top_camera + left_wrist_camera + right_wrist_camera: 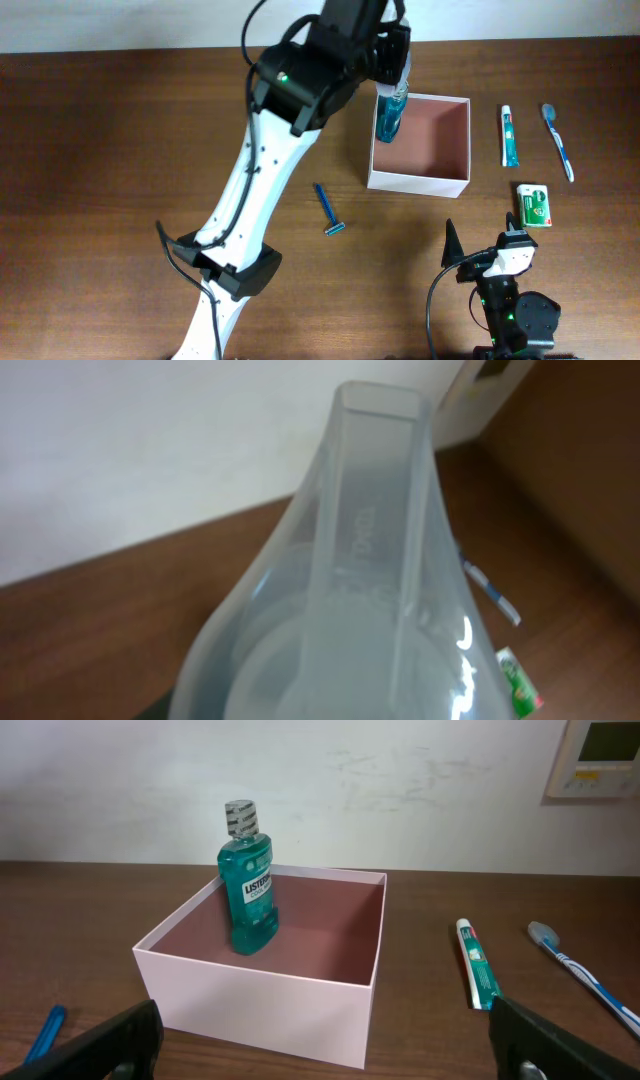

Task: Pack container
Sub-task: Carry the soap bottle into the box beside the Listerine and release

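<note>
Container point(260, 995) sits mid-table; mouthwash bottle point(248, 880) upright in its corner. Razor point(330, 210), toothpaste point(509, 135), toothbrush point(558, 140) and green packet point(536, 204) lie outside, unpacked. My right pincer point(325, 1045) gapes empty. My left pincer point(392, 55) hangs over the bottle; its jaws I cannot tell.

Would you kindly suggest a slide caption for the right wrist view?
Green mouthwash bottle upright inside the container, toothpaste and toothbrush lying on the table beside it.

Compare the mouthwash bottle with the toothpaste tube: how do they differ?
The mouthwash bottle stands inside the container; the toothpaste tube lies flat on the table outside it. The bottle is bulky, the tube slim. Both show teal.
</note>
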Action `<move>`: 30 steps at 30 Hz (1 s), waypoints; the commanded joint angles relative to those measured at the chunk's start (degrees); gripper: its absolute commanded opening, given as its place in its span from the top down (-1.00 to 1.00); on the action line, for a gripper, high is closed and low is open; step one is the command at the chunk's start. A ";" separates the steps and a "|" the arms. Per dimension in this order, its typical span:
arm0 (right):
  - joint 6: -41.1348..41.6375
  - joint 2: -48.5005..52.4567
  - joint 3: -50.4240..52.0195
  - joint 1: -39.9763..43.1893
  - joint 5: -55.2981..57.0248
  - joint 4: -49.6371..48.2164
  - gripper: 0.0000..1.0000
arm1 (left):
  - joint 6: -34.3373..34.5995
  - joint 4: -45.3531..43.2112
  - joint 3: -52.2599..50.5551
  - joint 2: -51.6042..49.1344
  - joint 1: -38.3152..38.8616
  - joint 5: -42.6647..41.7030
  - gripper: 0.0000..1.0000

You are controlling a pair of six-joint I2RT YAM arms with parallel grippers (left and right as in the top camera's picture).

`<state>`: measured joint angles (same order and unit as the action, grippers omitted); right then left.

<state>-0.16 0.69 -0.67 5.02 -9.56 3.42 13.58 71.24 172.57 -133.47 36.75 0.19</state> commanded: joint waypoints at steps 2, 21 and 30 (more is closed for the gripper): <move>0.00 -0.44 0.35 -0.50 0.31 0.24 -0.97 | -1.92 -2.75 -6.47 1.90 0.00 0.00 0.36; 0.00 -0.44 0.35 -0.50 0.31 0.24 -0.97 | -1.90 -7.15 -25.11 1.79 2.27 -3.06 0.35; 0.00 -0.44 0.35 -0.50 0.31 0.24 -0.97 | -1.92 -10.82 -30.40 1.68 2.60 -3.04 0.33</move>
<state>-0.21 0.69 -0.67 5.02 -9.54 3.42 12.84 62.11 143.26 -133.53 39.31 -2.13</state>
